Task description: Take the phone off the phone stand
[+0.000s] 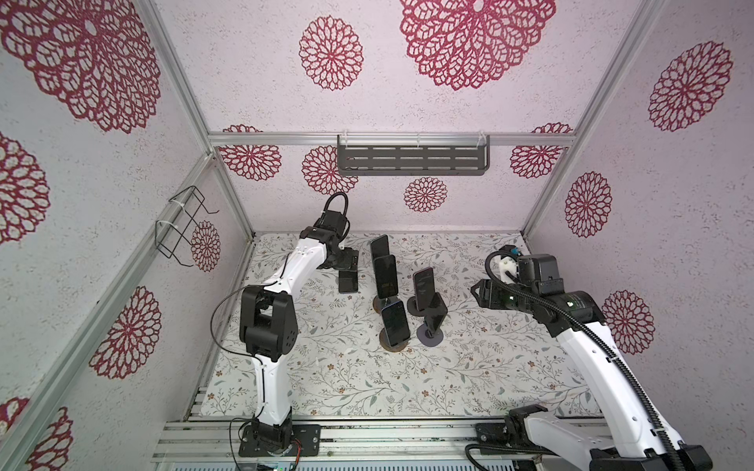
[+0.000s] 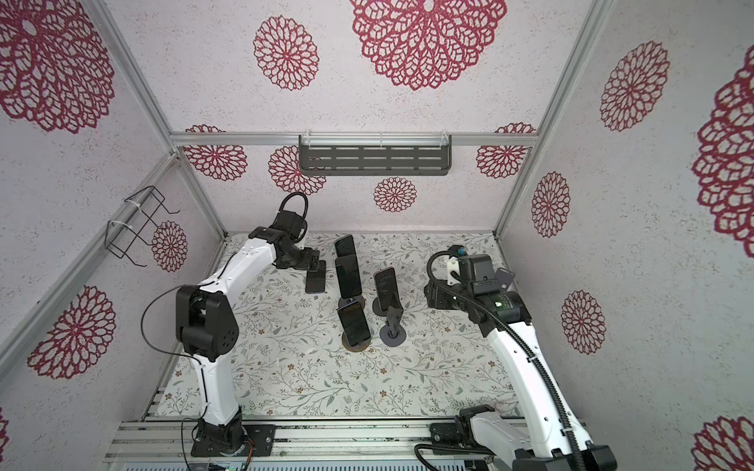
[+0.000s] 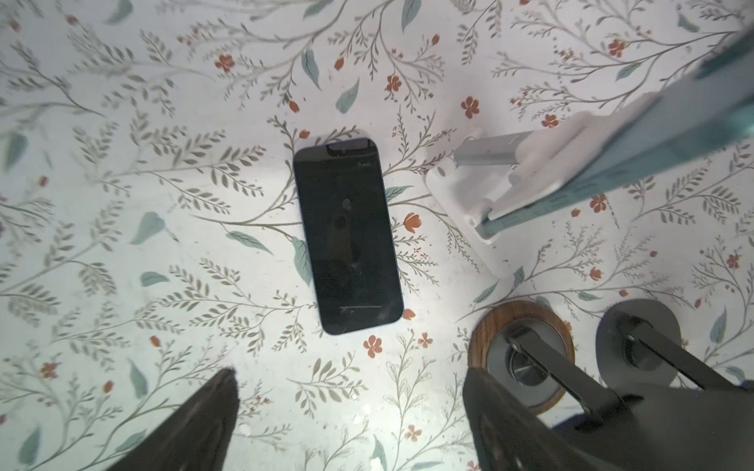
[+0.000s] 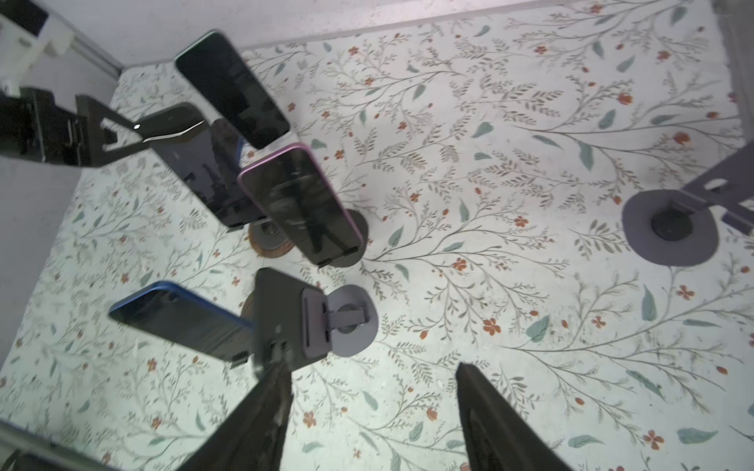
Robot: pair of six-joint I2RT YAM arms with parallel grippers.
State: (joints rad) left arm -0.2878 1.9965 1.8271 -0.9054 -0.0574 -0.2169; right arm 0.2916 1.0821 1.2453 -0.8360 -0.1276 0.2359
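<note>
A dark phone (image 3: 348,234) lies flat, screen up, on the floral table (image 1: 469,367). It also shows in both top views (image 1: 348,282) (image 2: 315,282). My left gripper (image 3: 351,407) hangs just above it, open, with nothing between its fingers (image 3: 204,420). An empty grey phone stand (image 4: 322,322) (image 1: 431,326) stands in the middle of the table. My right gripper (image 4: 373,407) is open and empty, to the right of that stand (image 1: 475,294); its fingers are well clear of the stand's plate.
Several phones lean on stands in the middle: a pink-edged one (image 4: 300,204), a blue-edged one (image 4: 183,322), and two dark ones (image 1: 380,246) (image 1: 385,277). Another empty grey stand (image 4: 669,232) sits at the far right. A grey shelf (image 1: 412,157) hangs on the back wall.
</note>
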